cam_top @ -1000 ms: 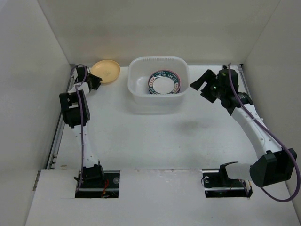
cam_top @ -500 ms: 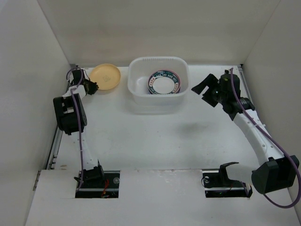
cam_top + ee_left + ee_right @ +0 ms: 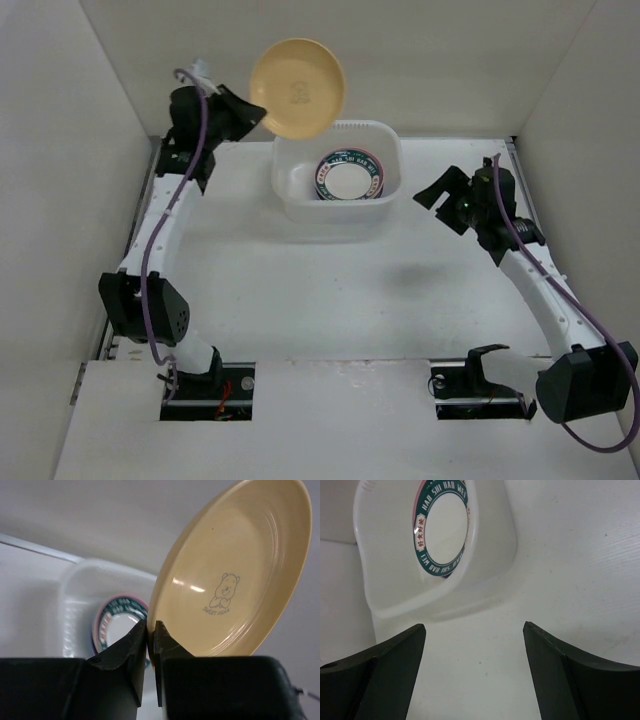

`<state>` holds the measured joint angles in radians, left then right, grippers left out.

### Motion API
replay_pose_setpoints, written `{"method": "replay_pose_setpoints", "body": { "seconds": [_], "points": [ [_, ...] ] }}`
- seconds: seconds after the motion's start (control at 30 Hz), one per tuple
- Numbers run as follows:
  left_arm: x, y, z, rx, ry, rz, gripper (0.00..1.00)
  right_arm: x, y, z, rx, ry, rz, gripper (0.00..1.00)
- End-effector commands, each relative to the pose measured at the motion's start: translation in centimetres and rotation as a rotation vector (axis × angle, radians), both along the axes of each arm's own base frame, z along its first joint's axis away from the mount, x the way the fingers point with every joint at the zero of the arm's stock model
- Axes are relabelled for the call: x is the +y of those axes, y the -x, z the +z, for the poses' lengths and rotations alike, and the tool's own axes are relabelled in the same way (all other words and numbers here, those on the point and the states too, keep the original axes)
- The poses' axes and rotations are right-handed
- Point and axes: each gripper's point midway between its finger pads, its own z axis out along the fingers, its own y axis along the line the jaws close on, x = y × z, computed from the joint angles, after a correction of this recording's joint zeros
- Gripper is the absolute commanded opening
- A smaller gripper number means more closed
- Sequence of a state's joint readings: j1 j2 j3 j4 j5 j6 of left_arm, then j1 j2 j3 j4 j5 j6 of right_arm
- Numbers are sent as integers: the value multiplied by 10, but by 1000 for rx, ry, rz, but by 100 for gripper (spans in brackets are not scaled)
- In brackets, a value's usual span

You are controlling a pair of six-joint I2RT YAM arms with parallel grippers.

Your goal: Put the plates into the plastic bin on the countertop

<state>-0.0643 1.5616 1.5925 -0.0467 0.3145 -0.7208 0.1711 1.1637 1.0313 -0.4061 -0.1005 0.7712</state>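
Note:
My left gripper (image 3: pixel 255 115) (image 3: pixel 151 626) is shut on the rim of a yellow-orange plate (image 3: pixel 298 88) (image 3: pixel 235 575), holding it tilted up in the air just left of and above the plastic bin (image 3: pixel 290 200) (image 3: pixel 75 600). The plate bears a small bear drawing. Inside the bin lies a stack of plates, the top one white with a dark teal patterned rim (image 3: pixel 347 177) (image 3: pixel 117 625) (image 3: pixel 441 527). My right gripper (image 3: pixel 437 188) (image 3: pixel 474 627) stands open over the white countertop (image 3: pixel 330 290), right of the bin (image 3: pixel 485 575), nothing between its fingers.
White walls bound the countertop at the back and both sides. The arm bases sit at the near edge. The bin stands at the back centre.
The left gripper closed on the yellow-orange plate at the back left and lifted it up and to the right, toward the bin. The right arm shifted slightly.

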Motion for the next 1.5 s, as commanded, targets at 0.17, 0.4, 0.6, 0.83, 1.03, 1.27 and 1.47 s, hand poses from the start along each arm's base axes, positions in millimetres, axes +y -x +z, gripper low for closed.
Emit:
{"method": "replay_pose_setpoints", "body": {
  "seconds": [0.17,0.4,0.6,0.83,1.03,1.27,1.47],
  "points": [
    [-135,0,-92,167,-114,-301,7,-15,33,14,-88,35,-2,85],
    [-165,-28,-127,205,-129,-332,7,-21,59,6,-87,41,-4,85],
    [-176,-39,-167,274,-153,-346,9,-28,67,3,-84,43,-24,86],
    [-171,-38,-196,334,-190,-318,34,-36,64,4,-86,64,-39,87],
    [-152,-10,-125,243,-272,-263,92,-35,50,17,-110,90,-32,87],
    [-82,65,-53,125,-376,-101,100,-22,19,37,-140,149,7,91],
    [32,143,-84,224,-453,171,100,-10,-9,49,-156,245,20,100]
  ]
}}
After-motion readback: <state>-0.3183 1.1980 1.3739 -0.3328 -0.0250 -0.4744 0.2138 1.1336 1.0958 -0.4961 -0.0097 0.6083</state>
